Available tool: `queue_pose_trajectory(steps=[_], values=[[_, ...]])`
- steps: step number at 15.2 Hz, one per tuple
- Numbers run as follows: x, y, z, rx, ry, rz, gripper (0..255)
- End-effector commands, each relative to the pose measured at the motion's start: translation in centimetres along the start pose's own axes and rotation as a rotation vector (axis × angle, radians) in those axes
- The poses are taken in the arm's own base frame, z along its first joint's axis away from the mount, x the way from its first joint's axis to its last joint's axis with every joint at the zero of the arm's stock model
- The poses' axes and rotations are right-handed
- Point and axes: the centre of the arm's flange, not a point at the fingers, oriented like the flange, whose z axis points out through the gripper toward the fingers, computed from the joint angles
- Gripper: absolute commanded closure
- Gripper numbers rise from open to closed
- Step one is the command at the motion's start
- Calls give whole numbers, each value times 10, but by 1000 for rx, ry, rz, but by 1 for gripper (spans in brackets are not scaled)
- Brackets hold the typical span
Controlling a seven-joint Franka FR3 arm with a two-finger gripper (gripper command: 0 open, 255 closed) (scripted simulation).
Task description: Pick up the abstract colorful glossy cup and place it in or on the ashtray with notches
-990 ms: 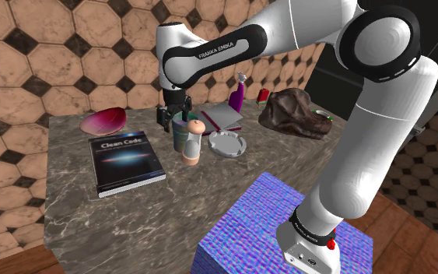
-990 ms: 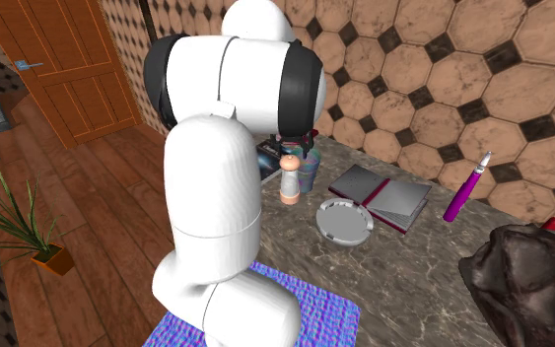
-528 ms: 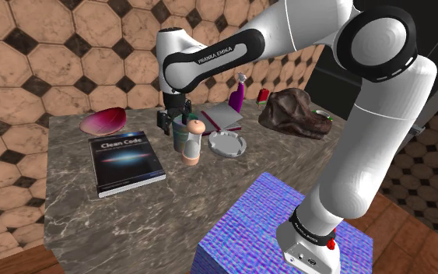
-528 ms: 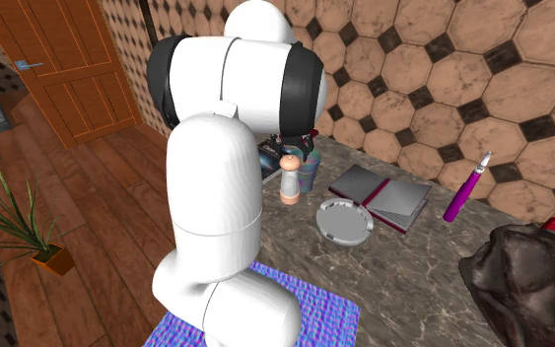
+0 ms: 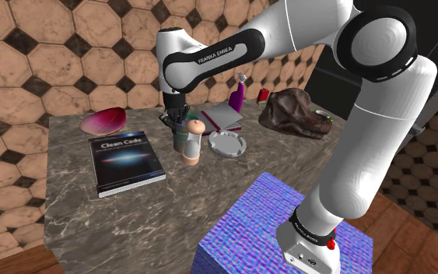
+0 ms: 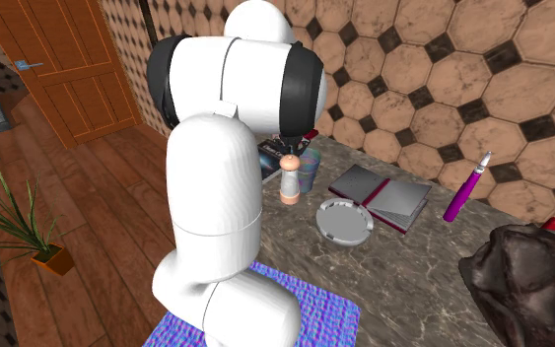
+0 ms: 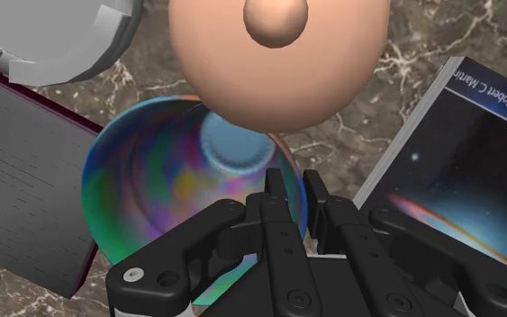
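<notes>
The cup (image 5: 182, 137), glossy and with many colours running into each other, stands upright on the dark marble desk (image 5: 124, 222), a little left of the centre in the shoulder view. The black pincer (image 5: 180, 118) comes down on it from above, under the white arm (image 5: 209, 56). In the wrist view the 2 fingers (image 7: 278, 212) are drawn close together and they pinch the wall of the cup (image 7: 170, 189) at its rim, 1 finger inside and 1 outside.

Just beside the cup, towards the lower right in the shoulder view, stands a peach-coloured grinder (image 5: 192, 145) with a round knob; whether they touch, I cannot tell. The pale grey ashtray (image 5: 227, 145) with notches lies to the right of the grinder, near it but apart. In the second exterior view the ashtray (image 6: 344, 223) lies at the centre, and the cup (image 6: 308, 172) is up and to the left of it, behind the grinder (image 6: 290, 178).

A book (image 5: 125, 162) with the title "Clean Code" lies flat to the left of the cup in the shoulder view. Above the book, at the desk's far edge, lies a pink shell-shaped object (image 5: 103, 121). A maroon notebook (image 5: 221, 117) lies behind the ashtray, and a brown rock (image 5: 291, 114) sits to the right of the notebook.
</notes>
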Motion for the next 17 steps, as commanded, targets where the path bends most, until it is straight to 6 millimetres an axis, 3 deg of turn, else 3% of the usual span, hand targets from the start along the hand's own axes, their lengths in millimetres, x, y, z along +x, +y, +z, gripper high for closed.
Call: queue_pose_trajectory(steps=[1,5,17], values=[[0,0,0,0,-1,0,255],[0,0,1,0,-1,0,255],[-4,7,-62,0,-1,0,255]])
